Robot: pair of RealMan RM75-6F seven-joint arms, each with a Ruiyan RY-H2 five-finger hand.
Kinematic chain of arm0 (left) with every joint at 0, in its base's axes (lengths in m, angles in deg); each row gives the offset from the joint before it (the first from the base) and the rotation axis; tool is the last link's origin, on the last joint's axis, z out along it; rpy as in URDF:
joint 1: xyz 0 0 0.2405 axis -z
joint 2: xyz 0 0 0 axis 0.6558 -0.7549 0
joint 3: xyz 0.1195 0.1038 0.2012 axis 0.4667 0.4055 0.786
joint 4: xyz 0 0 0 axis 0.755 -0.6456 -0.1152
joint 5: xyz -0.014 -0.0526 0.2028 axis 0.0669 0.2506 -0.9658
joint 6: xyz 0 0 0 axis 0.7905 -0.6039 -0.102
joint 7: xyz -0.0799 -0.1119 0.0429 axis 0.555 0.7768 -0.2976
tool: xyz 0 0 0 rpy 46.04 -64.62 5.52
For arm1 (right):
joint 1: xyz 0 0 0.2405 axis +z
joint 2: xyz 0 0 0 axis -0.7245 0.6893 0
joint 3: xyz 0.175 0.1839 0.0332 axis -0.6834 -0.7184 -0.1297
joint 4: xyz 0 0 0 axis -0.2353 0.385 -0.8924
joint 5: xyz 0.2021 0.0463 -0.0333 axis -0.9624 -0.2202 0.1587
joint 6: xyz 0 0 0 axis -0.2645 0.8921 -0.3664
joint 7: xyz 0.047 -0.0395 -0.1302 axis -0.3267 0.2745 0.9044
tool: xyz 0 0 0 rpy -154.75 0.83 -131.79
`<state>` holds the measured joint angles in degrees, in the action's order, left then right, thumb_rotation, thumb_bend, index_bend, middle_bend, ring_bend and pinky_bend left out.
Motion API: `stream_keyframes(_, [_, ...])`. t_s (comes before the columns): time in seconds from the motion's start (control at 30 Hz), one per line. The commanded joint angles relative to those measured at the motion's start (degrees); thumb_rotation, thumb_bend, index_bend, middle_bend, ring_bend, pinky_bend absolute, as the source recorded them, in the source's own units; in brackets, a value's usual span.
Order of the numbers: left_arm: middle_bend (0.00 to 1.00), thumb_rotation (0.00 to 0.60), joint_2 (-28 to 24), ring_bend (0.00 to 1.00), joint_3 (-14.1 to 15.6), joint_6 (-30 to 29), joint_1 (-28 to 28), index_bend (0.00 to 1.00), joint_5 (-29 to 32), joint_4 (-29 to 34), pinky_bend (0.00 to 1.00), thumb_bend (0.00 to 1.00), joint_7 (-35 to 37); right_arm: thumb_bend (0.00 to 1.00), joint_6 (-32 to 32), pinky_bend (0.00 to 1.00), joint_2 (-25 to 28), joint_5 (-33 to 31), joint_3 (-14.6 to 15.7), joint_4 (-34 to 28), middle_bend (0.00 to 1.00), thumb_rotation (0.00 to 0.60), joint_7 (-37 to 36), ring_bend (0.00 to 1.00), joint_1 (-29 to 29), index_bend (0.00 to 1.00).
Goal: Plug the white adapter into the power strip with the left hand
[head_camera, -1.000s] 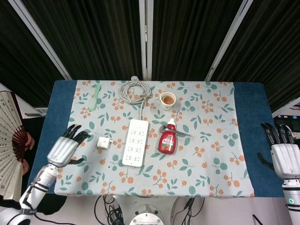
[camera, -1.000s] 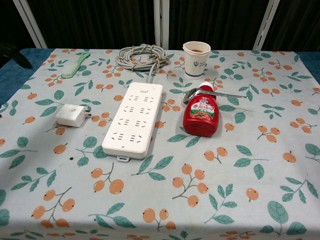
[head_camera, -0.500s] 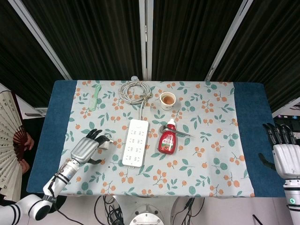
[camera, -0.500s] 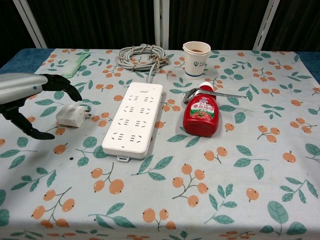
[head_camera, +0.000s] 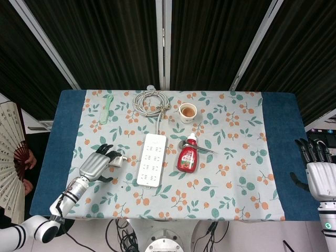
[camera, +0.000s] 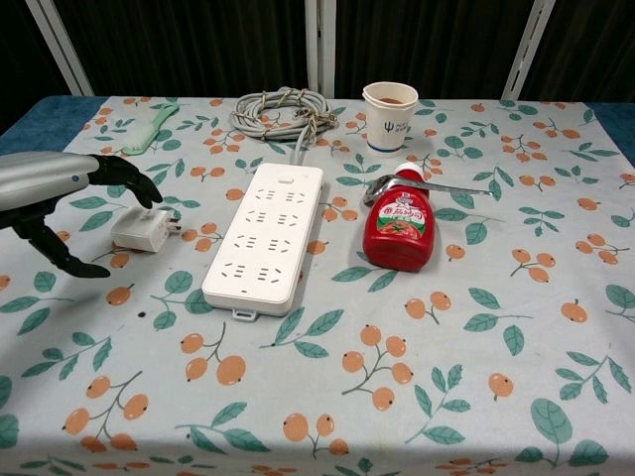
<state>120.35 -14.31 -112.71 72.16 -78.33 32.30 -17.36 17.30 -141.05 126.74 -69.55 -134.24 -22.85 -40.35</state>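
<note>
The white adapter [camera: 140,232] [head_camera: 118,160] lies on the floral tablecloth just left of the long white power strip [camera: 266,236] [head_camera: 151,159]. My left hand [camera: 55,197] [head_camera: 97,164] hovers over the adapter's left side with fingers spread and curved above it, the thumb lower and nearer; it holds nothing. Part of the adapter is hidden by the fingers in the head view. My right hand [head_camera: 319,174] is off the table's right edge, fingers apart and empty.
A red ketchup bottle [camera: 399,226] lies right of the strip with a spoon [camera: 427,185] lying across it. A paper cup [camera: 388,102], the strip's coiled cable [camera: 284,112] and a green comb [camera: 151,126] sit along the far side.
My left hand came in from the table's left edge to above the adapter, then settled slightly lower and closer over it. The adapter and right hand have stayed put.
</note>
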Motion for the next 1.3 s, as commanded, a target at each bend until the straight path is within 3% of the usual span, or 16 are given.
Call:
stream_keyframes(0.03, [0.23,0.600,0.1,0.04,0.2,0.6,0.4,0.20,0.5,-0.2,0.00,0.14,0.1,0.17,0.0,0.00,0.0,-0.1,0.0,0.0,0.07,0.600,0.0,0.00,-0.1,0.00])
stream_keyframes(1.03, [0.28,0.600,1.4,0.04,-1.0,7.5,5.6,0.19,4.3,-6.0,0.00,0.14,8.1,0.17,1.4,0.00,-0.9,-0.1,0.2,1.1,0.06,0.600,-1.3,0.00,-1.1,0.00])
stream_keyframes(1.17, [0.29,0.600,2.1,0.05,-1.9,4.7,5.2,0.20,4.1,-6.7,0.00,0.14,8.8,0.17,1.6,0.00,-0.8,0.1,0.2,1.1,0.06,0.600,-1.4,0.00,-1.2,0.00])
stream_keyframes(1.3, [0.31,0.600,4.6,0.14,-2.6,-0.6,3.7,0.26,3.6,-8.6,0.05,0.15,7.8,0.18,1.8,0.00,-0.6,0.2,0.2,1.0,0.06,0.600,-1.3,0.00,-1.3,0.00])
